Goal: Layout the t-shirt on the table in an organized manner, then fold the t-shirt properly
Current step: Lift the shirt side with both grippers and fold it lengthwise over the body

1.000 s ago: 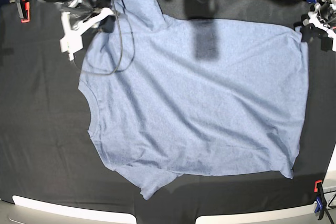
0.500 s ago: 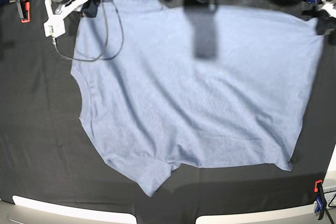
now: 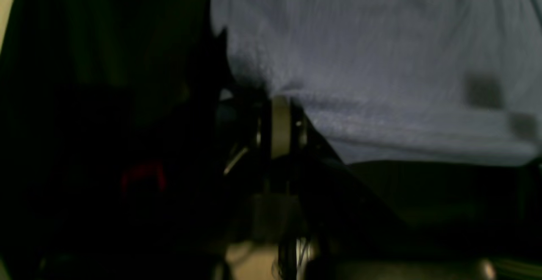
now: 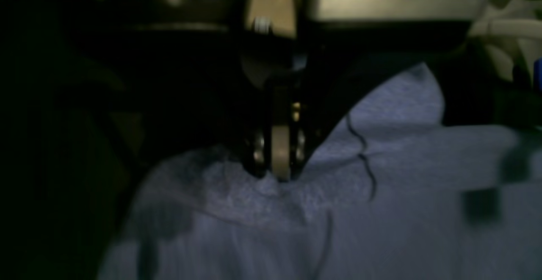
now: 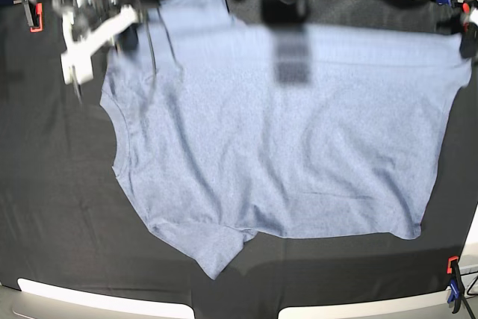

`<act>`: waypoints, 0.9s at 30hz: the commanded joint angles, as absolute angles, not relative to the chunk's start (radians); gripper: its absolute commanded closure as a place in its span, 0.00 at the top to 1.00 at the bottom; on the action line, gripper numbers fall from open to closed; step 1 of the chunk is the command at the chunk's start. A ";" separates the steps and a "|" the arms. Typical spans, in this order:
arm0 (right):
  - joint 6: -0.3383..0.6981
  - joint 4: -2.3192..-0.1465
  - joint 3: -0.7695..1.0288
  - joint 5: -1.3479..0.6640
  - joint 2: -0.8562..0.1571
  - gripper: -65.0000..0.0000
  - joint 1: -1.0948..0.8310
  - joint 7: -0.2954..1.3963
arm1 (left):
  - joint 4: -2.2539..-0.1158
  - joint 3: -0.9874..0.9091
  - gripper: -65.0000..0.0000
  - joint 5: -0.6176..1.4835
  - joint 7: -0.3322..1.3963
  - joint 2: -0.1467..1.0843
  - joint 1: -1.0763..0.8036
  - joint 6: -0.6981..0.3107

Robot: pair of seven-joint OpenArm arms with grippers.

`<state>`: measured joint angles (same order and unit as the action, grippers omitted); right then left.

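Right gripper (image 4: 279, 174), right wrist view: jaws clamped tight on a bunched fold of the t-shirt (image 4: 381, 212), cloth puckered around the tips at frame centre. Left gripper (image 3: 281, 102), left wrist view: jaws likewise pinched together on the t-shirt's (image 3: 381, 59) edge, fabric stretching away to the upper right of the frame; dark and blurred below.

Base view, bottom of frame first: light rim of the table (image 5: 97, 300) along the lower edge, a red and blue clamp (image 5: 452, 283) at lower right. Above it, black wrinkled cloth. One short sleeve (image 5: 220, 244) points toward the bottom edge, lying flat, just left of centre.

Mid frame: the t-shirt (image 5: 284, 155) spreads across the table centre, collar opening on the left side, hem on the right. Lower part rests on the black cloth.

Top of frame: the t-shirt's upper edge looks pulled taut between two corners. Right gripper (image 5: 123, 31) at upper left, motion-blurred, white arm parts around it, at the shoulder. Left gripper (image 5: 467, 35) at the far upper right edge, at the hem corner, mostly cut off. A red clamp (image 5: 31, 11) sits at the upper left corner.
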<state>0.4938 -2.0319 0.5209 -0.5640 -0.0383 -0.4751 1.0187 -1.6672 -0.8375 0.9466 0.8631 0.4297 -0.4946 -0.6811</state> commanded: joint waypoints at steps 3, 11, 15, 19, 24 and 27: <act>0.477 -2.051 0.476 -0.503 -0.074 0.00 -0.408 0.970 | -1.681 -0.821 0.00 0.896 0.804 0.451 -0.437 -0.673; 0.418 -1.931 0.326 -0.315 -0.162 0.00 -0.257 0.861 | -1.580 -0.634 0.00 0.729 0.647 0.452 -0.300 -0.601; 0.418 -1.823 0.306 -0.306 -0.166 0.00 -0.161 0.844 | -1.467 -0.583 0.00 0.685 0.607 0.451 -0.189 -0.601; 0.418 -1.710 0.306 -0.306 -0.181 0.00 -0.069 0.844 | -1.347 -0.579 0.00 0.677 0.604 0.452 -0.080 -0.602; 0.419 -1.607 0.299 -0.306 -0.199 0.00 -0.002 0.845 | -1.243 -0.579 0.00 0.680 0.588 0.452 0.015 -0.606; 0.419 -1.597 0.276 -0.305 -0.209 0.00 0.005 0.827 | -1.221 -0.579 0.00 0.676 0.577 0.452 0.039 -0.606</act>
